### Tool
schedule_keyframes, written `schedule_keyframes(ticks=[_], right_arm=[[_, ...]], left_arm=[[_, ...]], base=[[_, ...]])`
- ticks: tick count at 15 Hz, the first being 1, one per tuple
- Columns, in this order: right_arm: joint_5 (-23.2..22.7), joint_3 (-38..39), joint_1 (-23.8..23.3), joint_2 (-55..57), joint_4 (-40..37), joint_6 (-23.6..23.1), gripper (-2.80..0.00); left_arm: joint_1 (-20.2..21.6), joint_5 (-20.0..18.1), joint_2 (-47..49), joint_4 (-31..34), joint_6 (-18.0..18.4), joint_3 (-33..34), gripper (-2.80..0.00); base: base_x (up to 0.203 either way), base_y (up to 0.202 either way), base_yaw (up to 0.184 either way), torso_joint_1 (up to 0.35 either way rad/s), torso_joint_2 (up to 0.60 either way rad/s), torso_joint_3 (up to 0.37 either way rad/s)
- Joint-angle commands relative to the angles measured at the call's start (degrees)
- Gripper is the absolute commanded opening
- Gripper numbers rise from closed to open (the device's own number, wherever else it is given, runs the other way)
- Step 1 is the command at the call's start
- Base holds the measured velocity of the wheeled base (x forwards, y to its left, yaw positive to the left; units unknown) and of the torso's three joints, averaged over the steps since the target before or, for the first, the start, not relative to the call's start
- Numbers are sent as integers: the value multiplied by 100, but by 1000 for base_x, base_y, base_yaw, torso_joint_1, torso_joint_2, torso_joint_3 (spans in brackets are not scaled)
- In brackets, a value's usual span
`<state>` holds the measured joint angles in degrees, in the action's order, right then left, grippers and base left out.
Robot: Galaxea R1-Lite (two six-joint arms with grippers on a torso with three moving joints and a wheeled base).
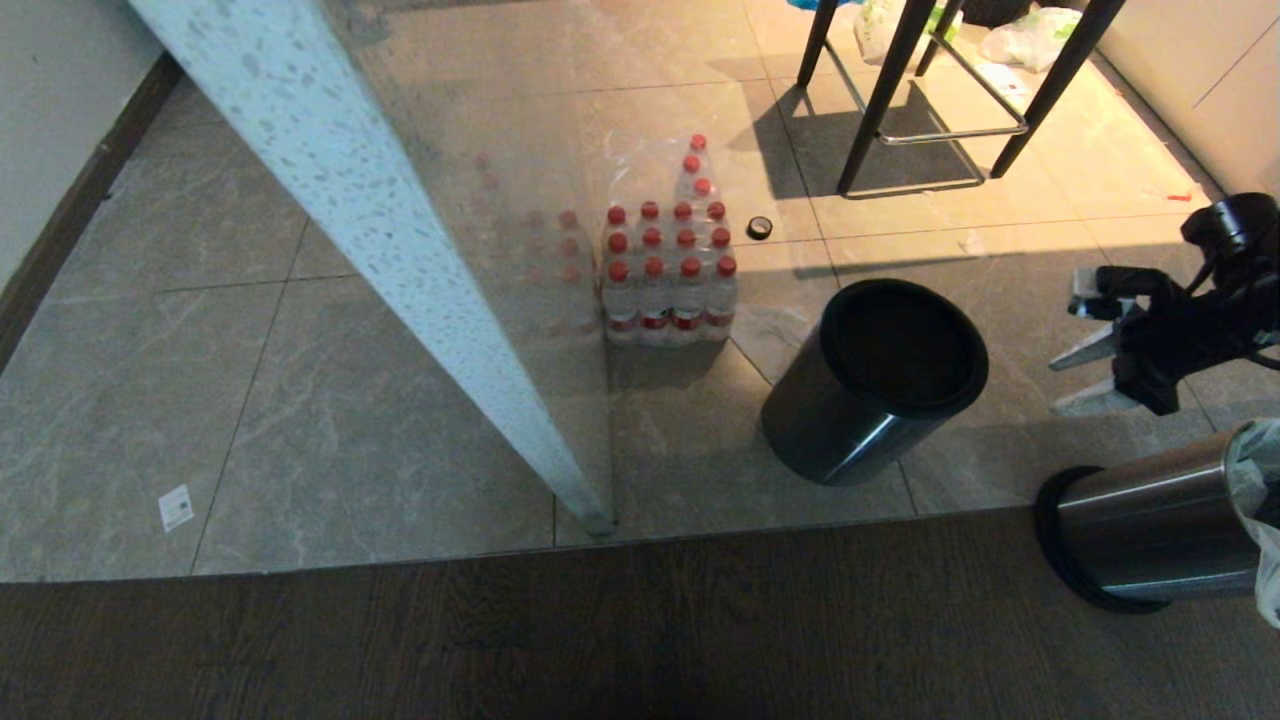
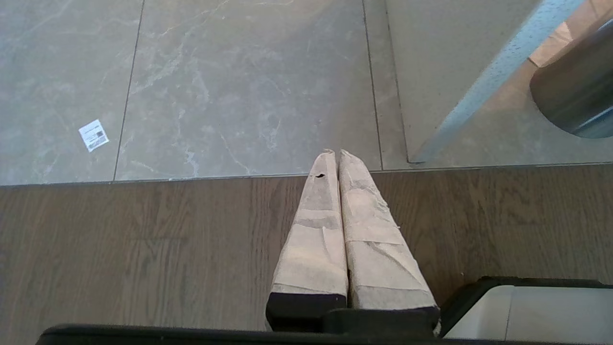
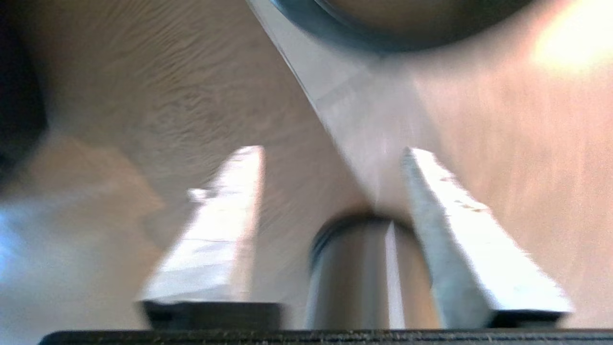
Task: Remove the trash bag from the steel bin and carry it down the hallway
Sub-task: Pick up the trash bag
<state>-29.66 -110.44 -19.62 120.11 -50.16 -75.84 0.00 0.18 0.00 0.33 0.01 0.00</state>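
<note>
In the head view, your right gripper [image 1: 1072, 376] hangs at the right edge with its fingers spread apart and nothing between them. The trash bag [image 1: 1262, 470] lies just below it, as crinkled pale plastic at the mouth of the steel bin [image 1: 1150, 530], which stands upright across the line between tile and wood floor; claw and bag are apart. A black bin [image 1: 880, 375] stands near, beside a pack of red-capped bottles [image 1: 668, 268]. A small white label [image 1: 176, 507] lies on the tiles, its print too small to read.

In the left wrist view, your left gripper [image 2: 334, 154] is parked over the wood floor, fingers pressed together, empty.

In the right wrist view, blurred, the fingers [image 3: 230, 225] stand apart above the steel bin [image 3: 354, 273].
</note>
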Motion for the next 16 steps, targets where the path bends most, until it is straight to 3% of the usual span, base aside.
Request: schedule_keyframes(ticks=[1,5,8,14,15,16], right_arm=[[-12,356,-545,-549,-8,366,-280],[-91,1305,-1945,-1123,212,1157,-280],[-113,2190,-2898,-1256,1480,2292,-280],[-81,4297,-3997,-1276,3799,2538,-280],[-24,4559,-4105,-1266,4123,2535,0],[70,4830,-4151,-1245,4386,2513,0]], left_arm=[[0,-1,0,2,-1,0,-280],[0,-1,0,2,-1,0,-280],[0,8,0,2,-1,0,-280],[0,-1,0,2,-1,0,-280],[0,5,0,2,-1,0,-280],[0,-1,0,2,-1,0,-280]], base=[[0,0,0,0,0,0],[0,0,0,0,0,0],[0,0,0,0,0,0],[0,0,0,0,0,0],[0,0,0,0,0,0],[0,0,0,0,0,0]])
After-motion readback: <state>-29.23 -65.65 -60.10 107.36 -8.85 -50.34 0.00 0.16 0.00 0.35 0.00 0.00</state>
